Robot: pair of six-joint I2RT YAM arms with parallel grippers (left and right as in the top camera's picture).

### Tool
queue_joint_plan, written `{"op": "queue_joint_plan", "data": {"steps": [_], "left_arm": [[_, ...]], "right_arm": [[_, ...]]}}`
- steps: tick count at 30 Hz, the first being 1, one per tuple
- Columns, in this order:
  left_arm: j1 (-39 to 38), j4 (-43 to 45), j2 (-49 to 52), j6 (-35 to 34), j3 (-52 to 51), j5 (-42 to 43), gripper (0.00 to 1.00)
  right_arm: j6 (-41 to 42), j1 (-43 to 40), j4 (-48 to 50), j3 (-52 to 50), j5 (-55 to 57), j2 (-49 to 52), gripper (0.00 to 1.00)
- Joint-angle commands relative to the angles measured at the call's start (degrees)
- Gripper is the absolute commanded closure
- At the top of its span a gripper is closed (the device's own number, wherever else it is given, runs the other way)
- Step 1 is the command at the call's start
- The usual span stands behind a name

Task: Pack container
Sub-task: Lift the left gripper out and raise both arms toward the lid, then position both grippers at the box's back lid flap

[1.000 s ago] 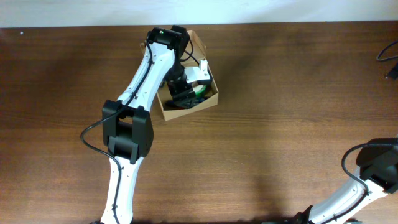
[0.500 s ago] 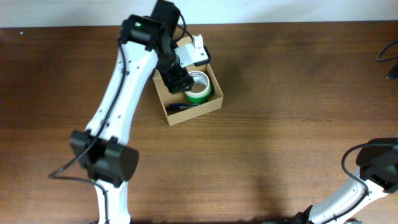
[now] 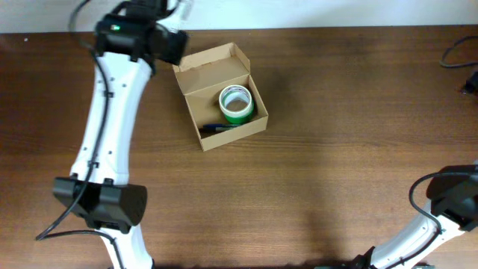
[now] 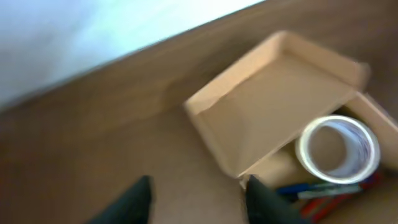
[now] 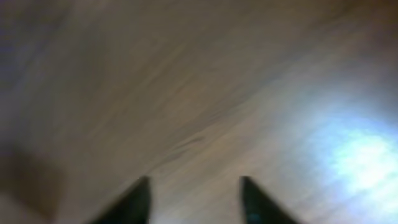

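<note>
The container (image 3: 196,112), a tan cardboard box, sits open at the back middle of the table with its flap lid (image 3: 211,66) tilted back. Inside it are a green tape roll (image 3: 236,103) and some pens (image 3: 222,128). My left arm (image 3: 138,36) reaches to the far left edge, beside the lid's left corner. In the left wrist view my left gripper (image 4: 199,200) is open and empty over bare table, just left of the container (image 4: 273,106), with the tape roll (image 4: 339,149) and pens (image 4: 323,190) in sight. My right gripper (image 5: 194,200) hangs open and empty over blurred wood.
The brown wooden table (image 3: 336,149) fills the view. My right arm's base (image 3: 452,198) stands at the front right corner. Dark cables (image 3: 463,63) lie at the right edge. A pale wall runs behind the table's far edge (image 4: 74,43).
My left gripper has risen out of the container and drawn back to the far left, leaving the tape roll and pens inside. The right wrist view is blurred by motion.
</note>
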Motion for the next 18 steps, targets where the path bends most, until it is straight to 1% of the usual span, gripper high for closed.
{"op": "queue_joint_plan", "data": {"steps": [1, 2, 3, 4, 10, 14, 18], "left_arm": [[3.8, -2.4, -1.7, -13.6, -0.2, -3.4, 0.81], [5.1, -3.8, -1.6, -15.1, -0.2, -3.4, 0.91], [6.2, -5.2, -1.4, -16.9, -0.2, -3.3, 0.97], [7.0, -6.4, -1.1, -18.4, -0.2, -3.3, 0.99], [9.9, -9.9, 3.1, -18.9, -0.2, 2.1, 0.98], [10.7, -9.8, 8.0, -18.9, -0.2, 7.1, 0.98], [11.4, -8.6, 14.1, -17.6, -0.2, 14.7, 0.98]], "right_arm": [[-1.0, 5.0, -0.5, -0.4, -7.3, -0.5, 0.89], [-1.0, 7.0, -0.4, -0.4, -7.2, -0.4, 0.96], [-1.0, 9.0, -0.1, -0.4, -7.2, -0.4, 0.96], [-1.0, 11.1, 0.4, -0.4, -6.9, -0.2, 0.96], [-1.0, 25.0, 4.3, -0.4, -2.2, 4.1, 0.96], [-1.0, 31.1, 4.8, -0.4, -0.6, 8.8, 0.96], [-1.0, 34.2, 4.5, -0.4, -0.6, 13.6, 0.97]]}}
